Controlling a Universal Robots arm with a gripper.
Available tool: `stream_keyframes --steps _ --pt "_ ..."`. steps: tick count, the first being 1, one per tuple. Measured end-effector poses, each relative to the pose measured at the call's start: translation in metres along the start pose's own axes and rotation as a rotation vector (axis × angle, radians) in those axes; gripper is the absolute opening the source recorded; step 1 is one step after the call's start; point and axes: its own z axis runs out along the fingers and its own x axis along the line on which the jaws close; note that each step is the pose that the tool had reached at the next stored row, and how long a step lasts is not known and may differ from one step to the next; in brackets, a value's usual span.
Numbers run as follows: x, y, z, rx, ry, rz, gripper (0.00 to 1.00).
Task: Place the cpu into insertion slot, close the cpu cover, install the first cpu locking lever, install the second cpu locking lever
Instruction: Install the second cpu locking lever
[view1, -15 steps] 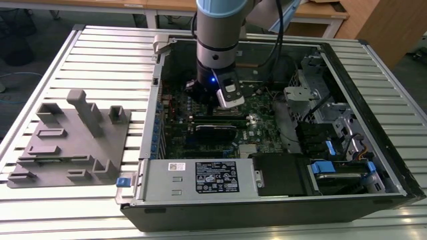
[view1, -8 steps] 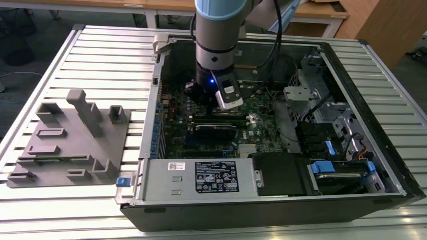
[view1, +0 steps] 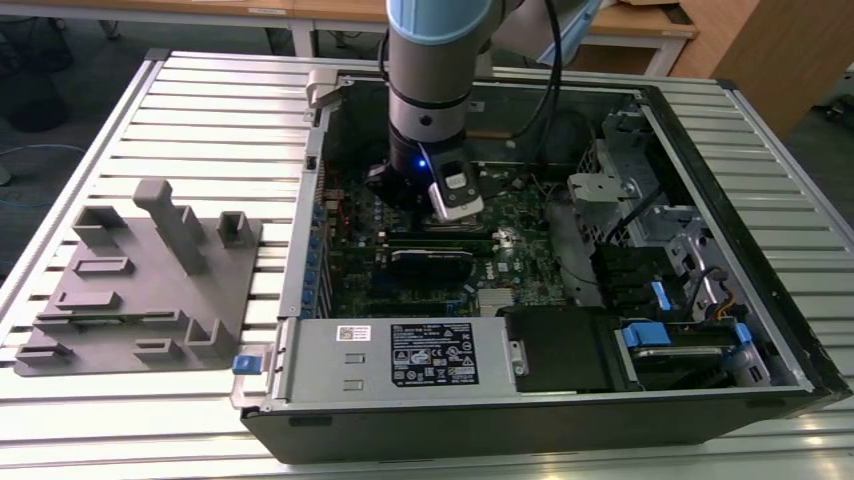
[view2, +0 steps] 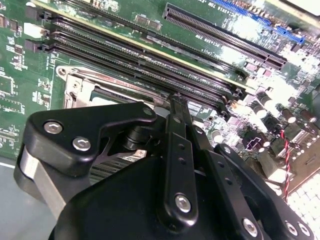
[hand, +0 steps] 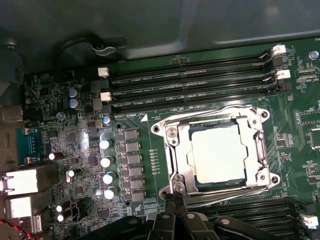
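Observation:
The cpu (hand: 218, 152), a pale square chip, lies flat in the insertion slot on the green board. The silver cpu cover (hand: 172, 150) is folded down around it, framing its top. A thin wire locking lever (hand: 210, 111) runs along the socket's far edge and another (hand: 235, 192) along the edge nearest my gripper. My gripper (hand: 175, 196) is shut, fingertips together, right at the socket corner beside that nearer lever. In the second wrist view the shut gripper (view2: 176, 100) hides most of the cover (view2: 75, 85). In the exterior view my arm (view1: 434, 100) reaches down into the open case.
Long black memory slots (hand: 195, 80) run beside the socket, with more (hand: 260, 207) on its other side. Capacitors (hand: 106, 160) stand near the gripper. The open computer case (view1: 747, 250) holds a power supply (view1: 400, 352) and drive brackets (view1: 614, 190). A grey fixture (view1: 147, 280) sits at the exterior view's left.

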Motion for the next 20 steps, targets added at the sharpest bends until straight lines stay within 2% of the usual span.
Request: stream_keyframes --steps 3,5,12,18,20 --pt "0.0019 -0.0005 0.0009 -0.0011 0.0007 0.0 0.11" --pt "0.0023 -0.0007 0.0012 -0.0054 0.0014 0.0 0.11" --pt "0.003 -0.0005 0.002 -0.0341 0.0049 0.0 0.11" --pt "0.003 -0.0006 0.0014 -0.034 0.0052 0.0 0.11" --pt "0.003 -0.0003 -0.0025 -0.0345 0.0053 0.001 0.11"
